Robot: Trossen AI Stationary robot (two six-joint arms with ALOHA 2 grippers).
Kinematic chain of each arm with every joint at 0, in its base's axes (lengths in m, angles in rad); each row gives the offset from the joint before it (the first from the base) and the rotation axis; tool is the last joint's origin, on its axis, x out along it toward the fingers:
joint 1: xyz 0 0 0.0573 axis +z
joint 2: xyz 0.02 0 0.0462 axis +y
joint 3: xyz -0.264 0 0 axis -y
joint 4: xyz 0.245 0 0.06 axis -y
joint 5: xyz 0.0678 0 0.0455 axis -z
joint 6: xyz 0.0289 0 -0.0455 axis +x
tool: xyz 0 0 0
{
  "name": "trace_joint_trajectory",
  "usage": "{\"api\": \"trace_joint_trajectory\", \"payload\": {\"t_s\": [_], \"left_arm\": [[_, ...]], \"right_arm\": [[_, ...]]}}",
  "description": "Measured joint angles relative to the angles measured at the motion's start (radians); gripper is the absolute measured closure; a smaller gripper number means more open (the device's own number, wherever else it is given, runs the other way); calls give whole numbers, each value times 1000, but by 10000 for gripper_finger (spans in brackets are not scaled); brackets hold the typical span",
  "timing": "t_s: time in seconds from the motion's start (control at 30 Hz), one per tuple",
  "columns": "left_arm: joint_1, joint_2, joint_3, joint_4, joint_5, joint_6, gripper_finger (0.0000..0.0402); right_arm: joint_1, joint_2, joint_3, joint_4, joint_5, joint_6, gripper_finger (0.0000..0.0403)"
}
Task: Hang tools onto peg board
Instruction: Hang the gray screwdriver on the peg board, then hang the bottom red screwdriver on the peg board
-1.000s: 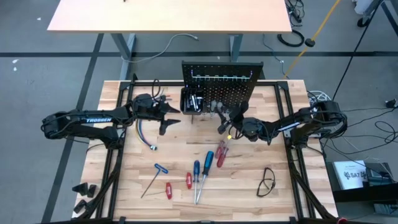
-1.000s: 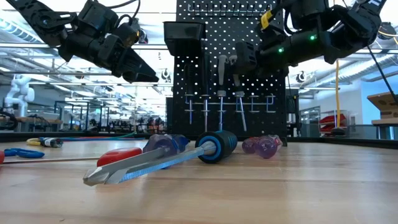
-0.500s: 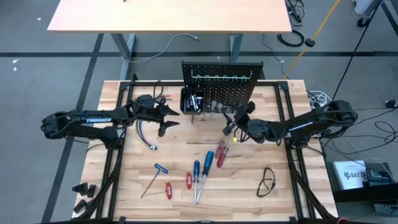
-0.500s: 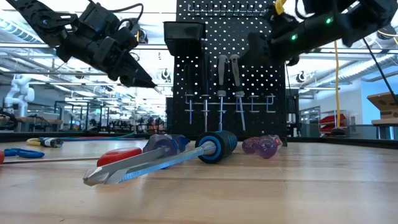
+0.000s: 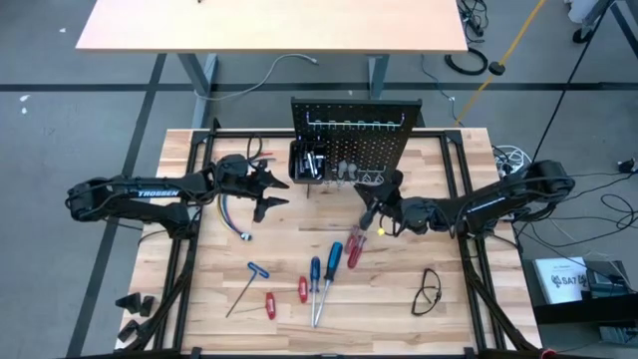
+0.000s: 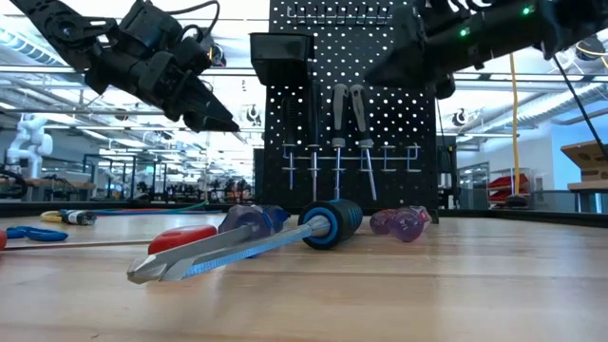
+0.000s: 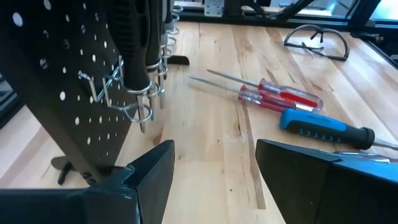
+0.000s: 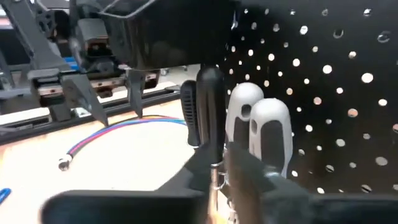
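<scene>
The peg board [image 5: 356,140] stood upright just beyond the right end effector [image 5: 371,213], whose fingers were pinched together and empty, while loose tools [image 5: 332,261] lay on the desk [image 5: 399,299] near it and the left end effector [image 5: 271,192] hovered wide open.

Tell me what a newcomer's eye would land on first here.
First, the black upright perforated peg board at the table's far edge, with grey-handled tools hanging on its hooks. Next, the loose screwdrivers with blue, red and black handles lying on the pale wooden tabletop in front of it. The right gripper hovers high in front of the board; the open left gripper waits beside the board.
</scene>
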Motion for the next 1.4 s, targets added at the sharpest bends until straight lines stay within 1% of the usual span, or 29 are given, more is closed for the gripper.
{"api": "trace_joint_trajectory", "payload": {"t_s": [0.03,0.07,0.13,0.23,0.33,0.47,0.6,0.7,0.93,1.0,1.1,1.23,1.33,1.4], "left_arm": [[-1,0,0,1,0,0,169],[-3,0,0,2,0,-1,169],[-8,0,0,4,0,-1,169],[-17,0,0,9,0,-1,169],[-27,0,0,26,0,-1,169],[-48,0,14,25,-1,-2,169],[-83,-20,26,22,-1,1,169],[-101,-50,27,11,-1,21,169],[-107,-95,27,-18,-5,26,169],[-117,-108,27,-19,-7,25,169],[-152,-141,27,-17,-7,3,169],[-212,-196,27,-14,-7,1,169],[-262,-222,27,-13,-38,0,169],[-297,-225,27,-12,-80,0,169]], "right_arm": [[0,12,0,16,1,1,389],[-1,25,0,34,2,5,393],[-3,56,2,87,3,23,393],[-3,107,32,105,10,21,401],[-3,164,90,92,58,13,402],[-3,213,167,20,146,-24,402],[-3,219,206,-66,223,-24,403],[-3,218,212,-95,259,-24,403],[-2,217,213,-108,339,-24,403],[0,216,214,-113,347,-24,403],[9,216,214,-114,357,-32,403],[44,210,214,-116,448,-80,403],[82,190,227,-113,435,-130,403],[113,181,241,-132,379,-142,403]]}}
